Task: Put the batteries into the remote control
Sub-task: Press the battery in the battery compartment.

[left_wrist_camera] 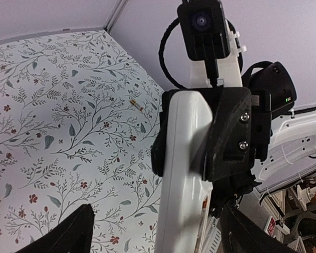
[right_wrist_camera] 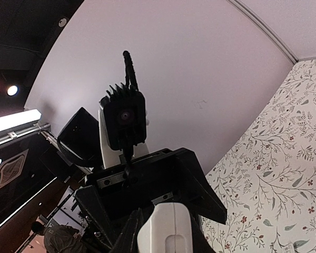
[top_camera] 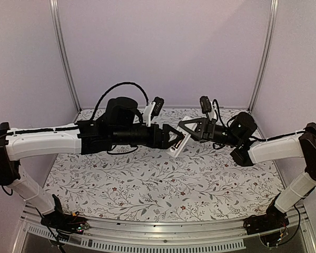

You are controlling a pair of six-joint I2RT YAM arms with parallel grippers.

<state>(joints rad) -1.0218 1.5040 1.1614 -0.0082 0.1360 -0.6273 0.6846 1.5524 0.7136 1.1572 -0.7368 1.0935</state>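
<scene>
— Overhead?
— My right gripper (top_camera: pixel 185 129) pinches the small white oblong plastic remote control (top_camera: pixel 176 147) in mid-air; it may slip.
— Left wrist?
— My left gripper (left_wrist_camera: pixel 156 208) gapes, empty; one slim gold cylindrical battery (left_wrist_camera: pixel 134 104) lies away on the floral cloth (left_wrist_camera: pixel 52 132).
— Right wrist?
— Remote's end only.

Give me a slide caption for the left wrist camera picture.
Open left gripper faces the white remote control clamped in the right gripper above the floral cloth, one battery lying beyond.
</scene>
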